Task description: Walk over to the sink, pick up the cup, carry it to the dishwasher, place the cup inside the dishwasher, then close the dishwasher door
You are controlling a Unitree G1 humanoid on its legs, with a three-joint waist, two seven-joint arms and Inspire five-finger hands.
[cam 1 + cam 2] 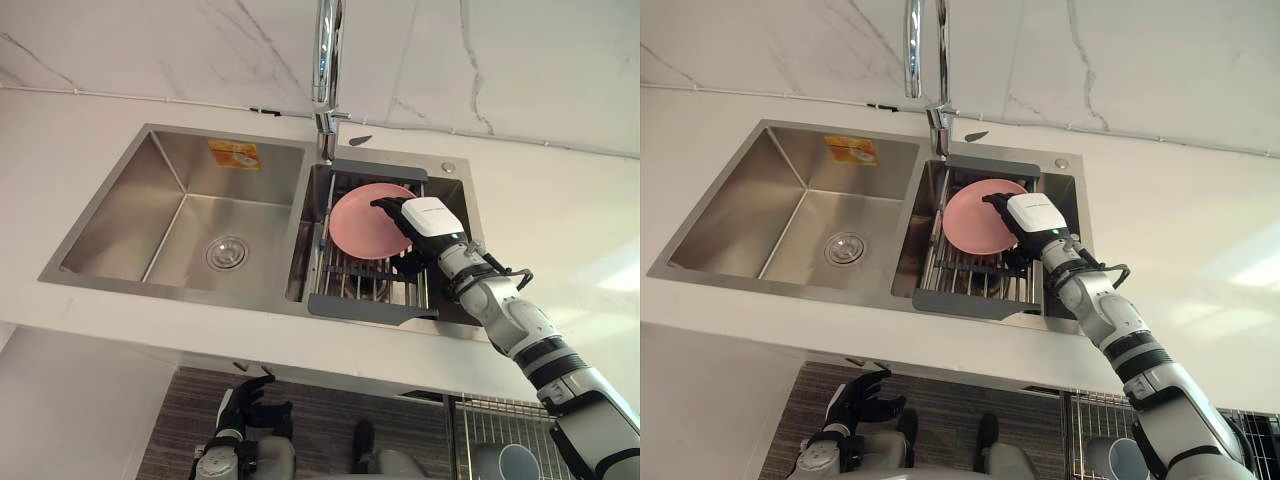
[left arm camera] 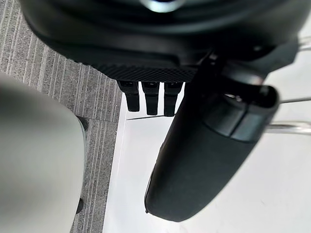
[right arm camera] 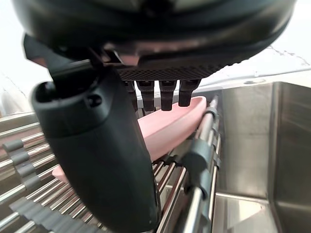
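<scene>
Left hand [image 1: 243, 402] hangs low over the floor, fingers loose, holding nothing. Wire basket [image 1: 480, 420] sits low right, below the surface [image 1: 560, 220]. Double sink [image 1: 180, 210]: a grey dish rack [image 1: 370, 305] sits in the right basin. A cup sits in the wire basket; a pink plate [image 1: 360, 222], round, plain and matte, leans tilted in the rack. Right hand [image 1: 430, 220] is at the plate's right edge, fingers [image 3: 167, 97] straight over the rim, thumb [image 3: 97, 160] on the near side, not clamped. Tap [image 1: 327, 60] is behind.
</scene>
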